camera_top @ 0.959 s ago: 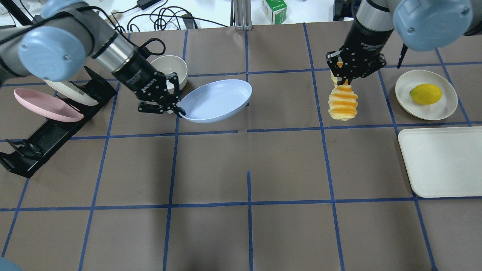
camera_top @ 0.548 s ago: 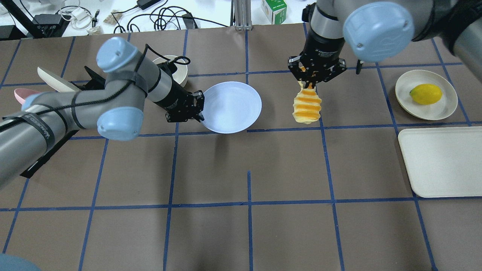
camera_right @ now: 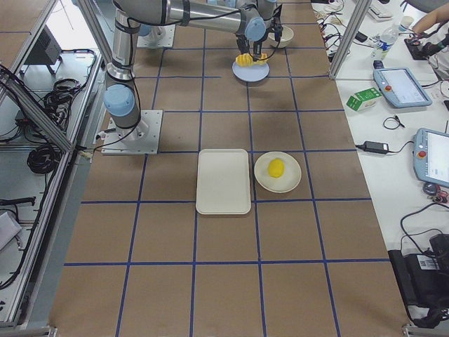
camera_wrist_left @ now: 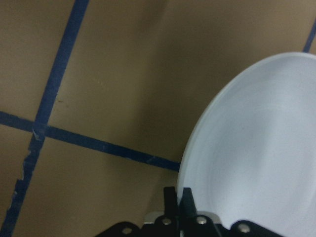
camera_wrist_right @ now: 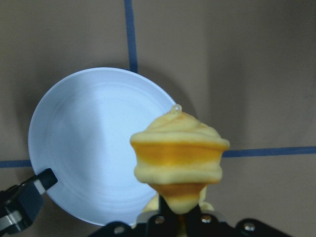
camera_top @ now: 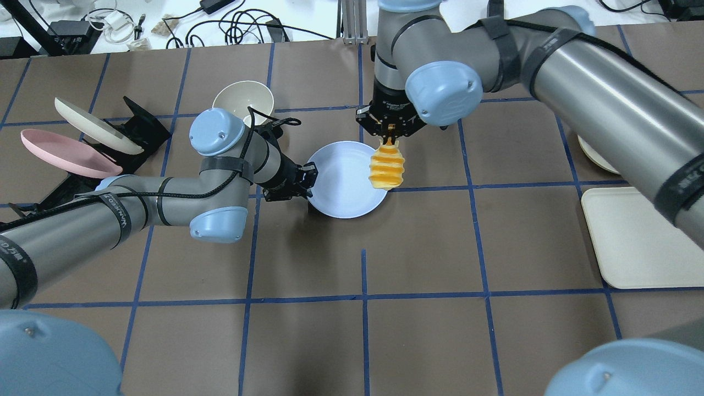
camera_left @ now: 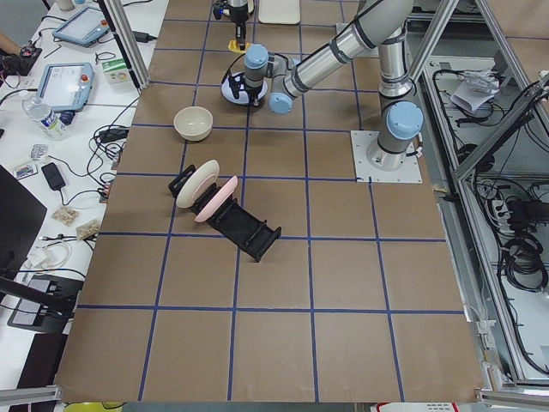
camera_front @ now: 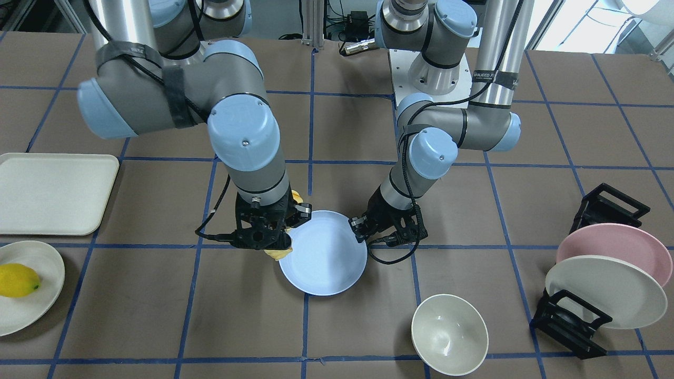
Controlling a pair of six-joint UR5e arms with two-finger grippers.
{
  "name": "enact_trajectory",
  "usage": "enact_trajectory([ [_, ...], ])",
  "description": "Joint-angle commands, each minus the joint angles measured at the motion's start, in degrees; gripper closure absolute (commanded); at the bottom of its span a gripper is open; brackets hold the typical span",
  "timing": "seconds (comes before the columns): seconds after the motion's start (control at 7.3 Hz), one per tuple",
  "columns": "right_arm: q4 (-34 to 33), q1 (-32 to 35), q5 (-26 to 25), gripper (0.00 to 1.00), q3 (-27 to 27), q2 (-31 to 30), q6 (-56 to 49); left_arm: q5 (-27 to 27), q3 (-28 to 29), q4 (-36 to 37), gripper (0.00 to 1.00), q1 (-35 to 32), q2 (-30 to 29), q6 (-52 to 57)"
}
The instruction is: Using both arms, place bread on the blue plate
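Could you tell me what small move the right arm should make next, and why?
Probably shift the right gripper toward the middle of the blue plate: its bread hangs over the rim, partly off it, while the left gripper grips the opposite rim.

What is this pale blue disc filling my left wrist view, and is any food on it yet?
Observer: That is the blue plate, bare; the bread hangs from the right hand over the rim opposite the left hand.
Operator: Is that the only food?
Observer: No, a lemon lies on a cream plate towards the robot's right.
Operator: Any other dishes?
Observer: A pink plate and a white plate lean in a black rack on the robot's left.
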Motion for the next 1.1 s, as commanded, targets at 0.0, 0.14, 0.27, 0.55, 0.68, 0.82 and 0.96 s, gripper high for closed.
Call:
enact_trajectory([
  [0.0, -4.0, 2.1, 0.1, 1.0, 0.0, 3.2, 1.4, 0.3, 0.2, 0.8, 0.18, -0.3, -0.6, -0.6],
  [0.14, -4.2, 2.1, 2.0, 1.0, 0.0, 4.1, 1.4, 0.5, 0.9, 2.3, 0.01, 0.0, 0.2, 0.0],
  [0.27, -5.1, 2.2, 3.7, 1.0, 0.1, 5.0, 1.3, 0.7, 2.5, 1.7, 0.01, 0.8, 1.7, -0.2],
  [0.55, -10.0, 2.2, 4.1, 0.72, 0.7, 6.9, 2.8, -0.1, 7.0, -0.4, 0.0, 2.3, 4.5, -0.4],
  [0.68, -10.3, 2.2, 4.1, 0.31, 0.6, 7.0, 3.9, 0.0, 9.9, -7.2, 0.0, 2.3, 6.4, 0.2],
  [0.82, -10.0, 2.3, 4.1, 0.01, 0.6, 7.0, 3.9, 0.2, 15.0, -17.4, 0.0, 2.3, 8.5, 0.7],
  [0.96, -10.0, 2.3, 4.1, 0.0, 0.6, 6.6, 3.9, 0.4, 19.7, -27.6, 0.0, 2.3, 10.7, 1.7],
])
